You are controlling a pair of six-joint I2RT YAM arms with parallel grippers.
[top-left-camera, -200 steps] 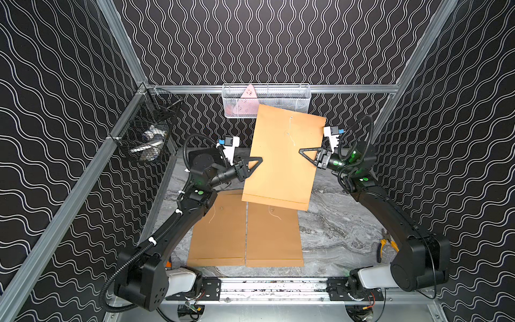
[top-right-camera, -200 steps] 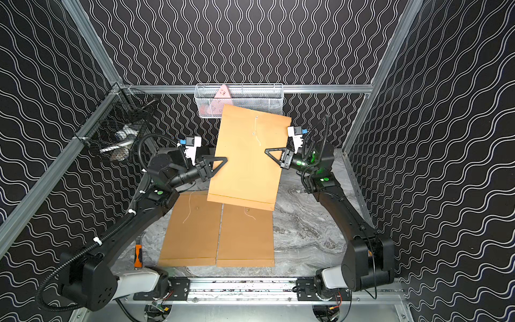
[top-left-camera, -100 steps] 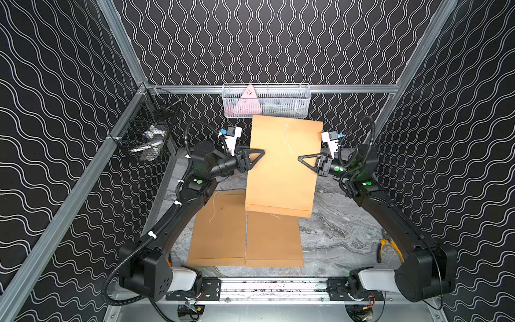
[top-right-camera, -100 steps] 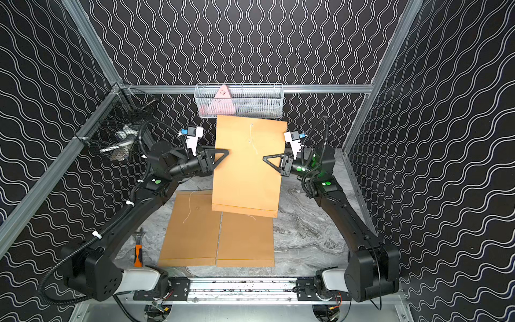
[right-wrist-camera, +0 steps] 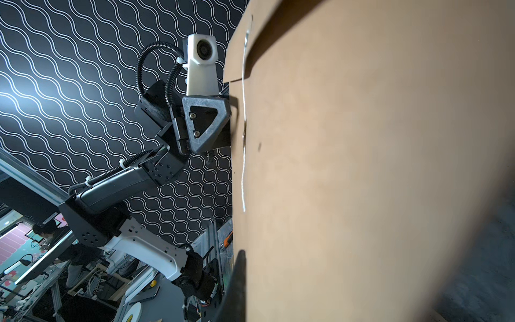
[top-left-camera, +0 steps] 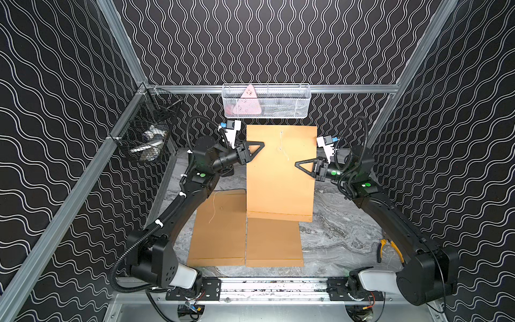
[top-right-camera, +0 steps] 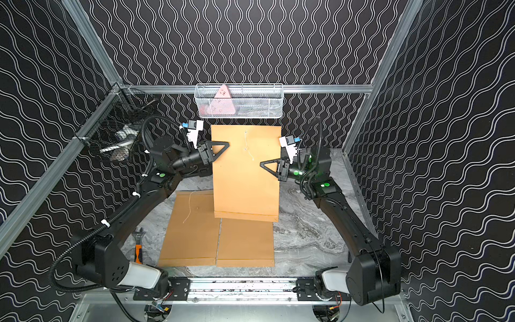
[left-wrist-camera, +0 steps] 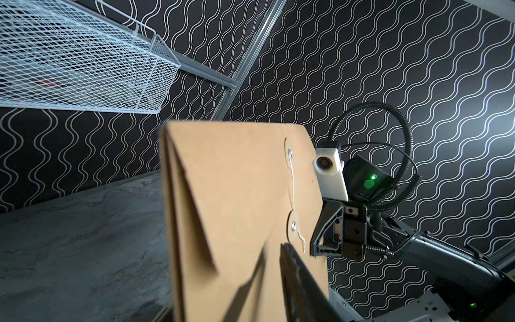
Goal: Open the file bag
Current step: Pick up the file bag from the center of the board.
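The file bag (top-left-camera: 280,178) is hanging upright in the air above the grey marbled desk (top-left-camera: 340,231), between the two arms and just below the white mesh basket (top-left-camera: 266,101) on the back rail. It is showing as a tall brown kraft-paper envelope in both top views, its short edges at top and bottom, with a folded seam running across just above its lower edge.

A thin white string (top-left-camera: 282,145) is dangling loosely down the upper middle of its face. In the left wrist view the string is running from a round paper disc with a metal rivet (left-wrist-camera: 289,152) on the flap to a second such disc (left-wrist-camera: 294,225) on the body, and is ending in a short curl beyond it. That view is also showing the pleated side fold of the bag opening slightly along one long edge.

The right claw (top-left-camera: 297,164) is pinching the bag's right edge, its fingers pressed together on the paper. The left claw (top-left-camera: 260,144) is reaching over the left edge near the top; one dark finger is lying against the face of the bag, but I cannot tell whether the claw is squeezing the paper.

Two more brown envelopes (top-left-camera: 220,228) are lying flat and side by side on the desk, the far end of the right one being hidden by the raised bag.
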